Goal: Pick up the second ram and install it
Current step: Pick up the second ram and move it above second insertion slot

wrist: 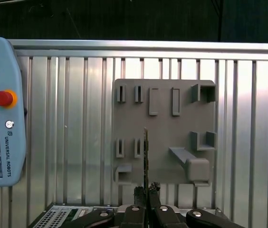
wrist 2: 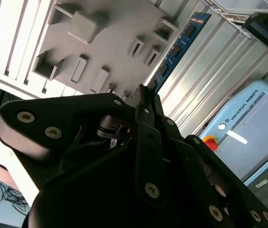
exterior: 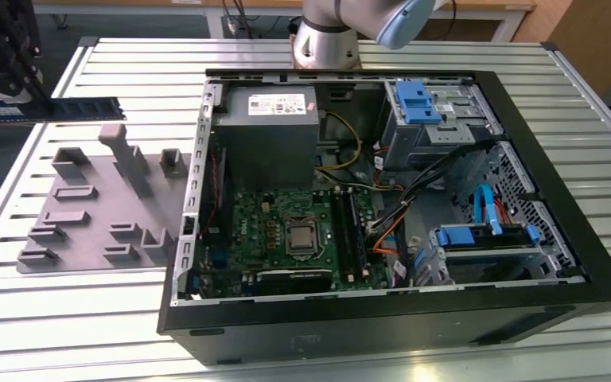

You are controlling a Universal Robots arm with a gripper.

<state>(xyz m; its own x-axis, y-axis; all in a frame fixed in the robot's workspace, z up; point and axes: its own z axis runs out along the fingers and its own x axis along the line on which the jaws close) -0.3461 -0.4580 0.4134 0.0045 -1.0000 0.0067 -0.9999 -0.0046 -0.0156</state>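
Note:
The second ram (exterior: 67, 109) is a thin blue stick with dark chips. It hangs level in the air above the far end of the grey holder plate (exterior: 104, 215), at the exterior view's left. My gripper (exterior: 9, 99) is shut on the middle of it. In the first wrist view the ram (wrist: 146, 156) stands edge-on out of the closed fingertips (wrist: 140, 194), over the holder plate (wrist: 165, 137). The second wrist view shows its blue face (wrist 2: 177, 47) running away from the gripper (wrist 2: 146, 97). The green motherboard (exterior: 284, 231) with its long black slots (exterior: 350, 231) lies inside the open computer case (exterior: 391, 318).
The case holds a grey power supply (exterior: 268, 119), blue drive brackets (exterior: 422, 103), and loose cables (exterior: 412, 199). The holder plate has raised posts (exterior: 130, 163). A teach pendant (wrist: 1, 109) lies on the ribbed metal table (exterior: 72, 318). The arm's base (exterior: 327, 40) stands behind the case.

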